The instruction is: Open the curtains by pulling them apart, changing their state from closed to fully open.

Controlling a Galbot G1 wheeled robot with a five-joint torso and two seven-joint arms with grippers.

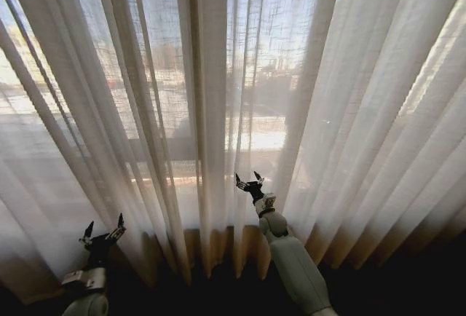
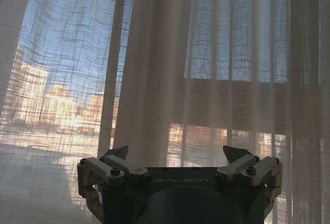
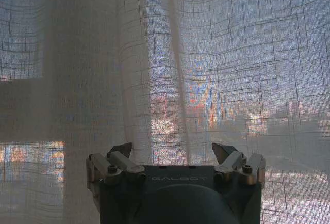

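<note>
Curtains closed before spread pincers

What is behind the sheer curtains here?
Through the sheer curtains show a window frame, blue sky and sunlit buildings. Finer street detail is veiled by the pleats.

The curtains hang closed across the window behind them. The left gripper sits low before them at left. The right gripper is near their middle.
</note>
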